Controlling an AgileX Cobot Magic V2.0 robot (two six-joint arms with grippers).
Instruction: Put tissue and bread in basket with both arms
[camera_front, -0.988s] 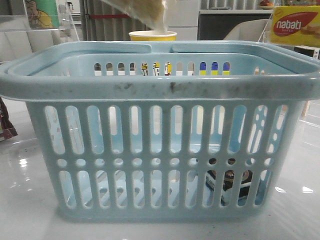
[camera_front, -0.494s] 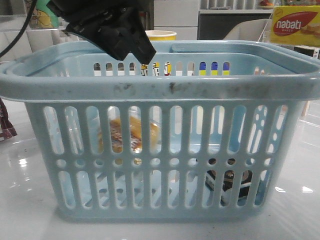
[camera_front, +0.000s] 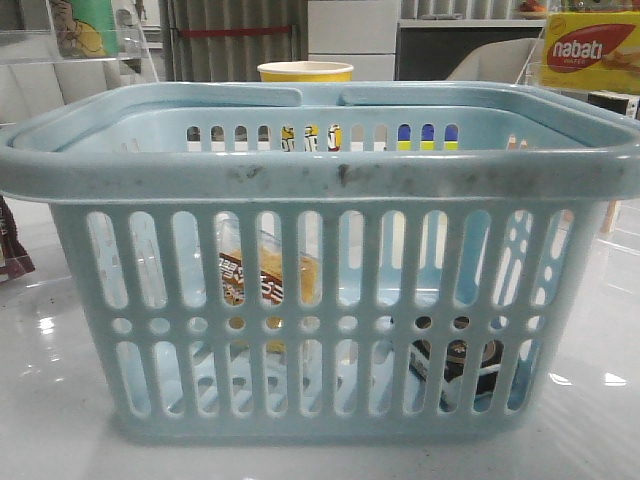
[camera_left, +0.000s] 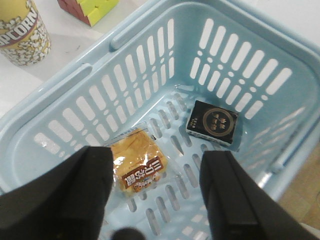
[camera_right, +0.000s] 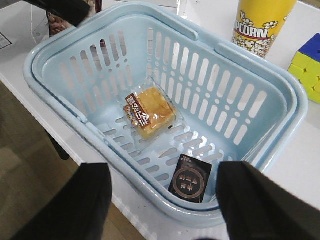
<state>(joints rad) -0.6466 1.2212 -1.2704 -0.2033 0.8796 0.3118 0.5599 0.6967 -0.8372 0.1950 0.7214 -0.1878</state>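
Observation:
The pale blue basket (camera_front: 320, 180) fills the front view. The bread pack (camera_front: 262, 278) lies on its floor at the left, and the dark tissue pack (camera_front: 460, 365) lies at the right. In the left wrist view the bread (camera_left: 136, 162) and the tissue (camera_left: 213, 121) lie apart on the basket floor (camera_left: 170, 200). My left gripper (camera_left: 156, 200) is open and empty above them. In the right wrist view the bread (camera_right: 150, 112) and the tissue (camera_right: 190, 178) lie inside the basket (camera_right: 50, 95). My right gripper (camera_right: 162, 202) is open and empty above the basket's rim.
A yellow popcorn cup (camera_front: 305, 71) stands behind the basket, also in the wrist views (camera_left: 21, 30) (camera_right: 260, 22). A colour cube (camera_right: 306, 65) lies beside it. A yellow nabati box (camera_front: 590, 50) is at the back right. A dark packet (camera_front: 12, 245) lies at the left.
The bread came down from above, fell into the basket and settled on its floor. The left arm showed over the basket half a second ago and has left the front view.

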